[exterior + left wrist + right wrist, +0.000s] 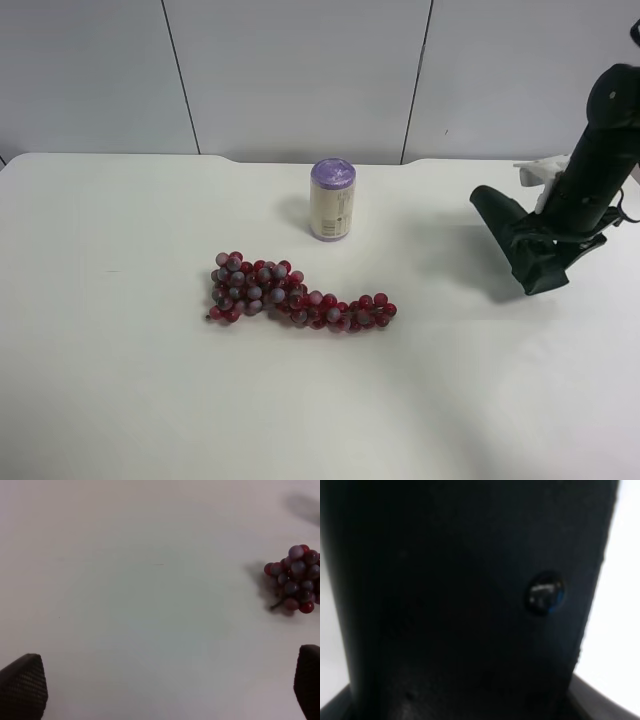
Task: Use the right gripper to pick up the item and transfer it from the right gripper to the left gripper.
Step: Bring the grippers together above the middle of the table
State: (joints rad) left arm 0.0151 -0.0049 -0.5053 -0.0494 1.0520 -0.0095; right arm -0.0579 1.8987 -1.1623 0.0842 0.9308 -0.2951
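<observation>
Cream cylindrical can with purple lid [332, 200] stands upright on white table [120, 400], mid-back. Red-purple grape bunch [295, 297] lies just in front of it, mostly toward the exterior view's left. Dark green soft pouch [498, 218] is well apart at that view's right, held above the table in right gripper [560, 240]. Left gripper [165, 690] hangs over the table near one end of the bunch.

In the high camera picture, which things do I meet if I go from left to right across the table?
grapes → pouch. The can lies within the grapes' span from left to right, so it has no clear place in the order.
</observation>
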